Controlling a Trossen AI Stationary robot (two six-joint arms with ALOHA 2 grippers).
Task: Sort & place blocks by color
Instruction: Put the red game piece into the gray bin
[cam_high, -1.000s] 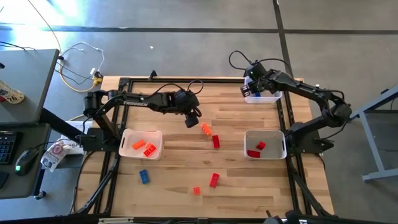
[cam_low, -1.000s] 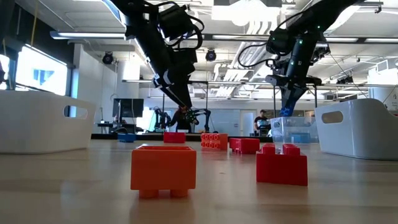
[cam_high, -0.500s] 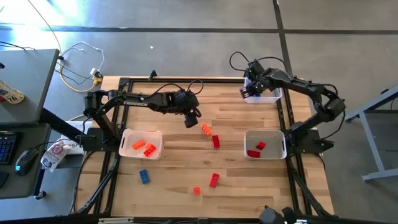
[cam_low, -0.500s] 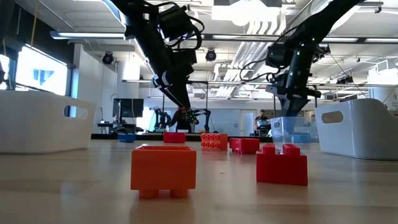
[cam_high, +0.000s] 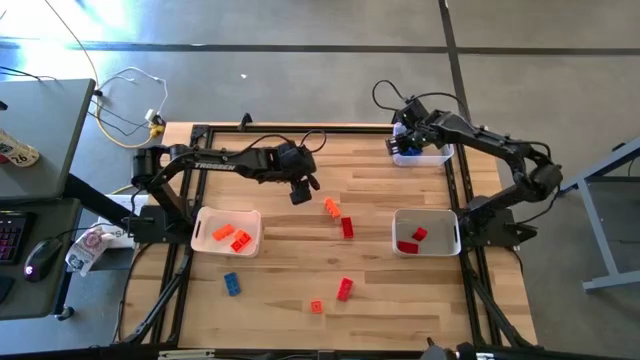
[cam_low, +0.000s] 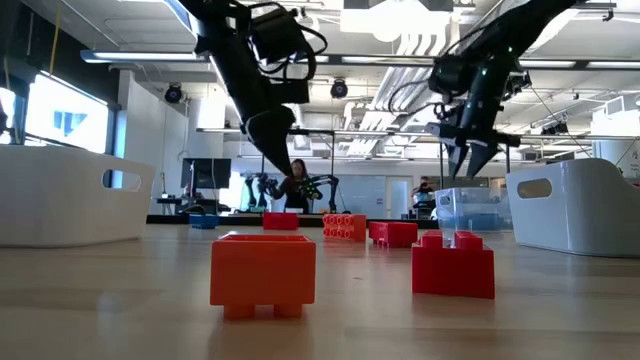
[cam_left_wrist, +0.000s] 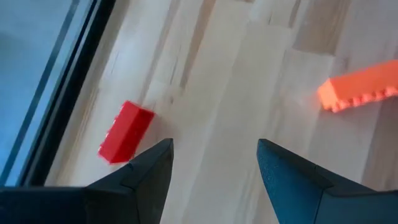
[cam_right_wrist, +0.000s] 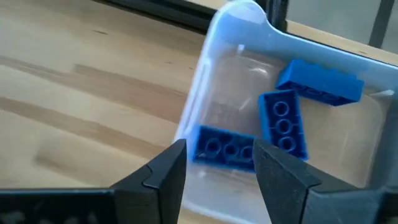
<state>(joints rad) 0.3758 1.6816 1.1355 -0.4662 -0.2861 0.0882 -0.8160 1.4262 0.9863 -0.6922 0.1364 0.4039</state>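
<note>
the right gripper (cam_high: 399, 146) hangs over the far tray (cam_high: 437, 157) with its fingers apart and nothing in them. three blue blocks (cam_right_wrist: 283, 122) lie inside that tray, so a blue one looks just dropped off. the left gripper (cam_high: 300, 192) is wide and holds nothing, above the wood near an orange block (cam_high: 331, 207) and a red block (cam_high: 347, 228). more red and orange blocks and one loose blue block (cam_high: 231, 284) wait on the table (cam_high: 280, 260). next, i think the left gripper must go down over the orange block, close on it, and carry it to the tray with orange ones (cam_high: 205, 216).
</note>
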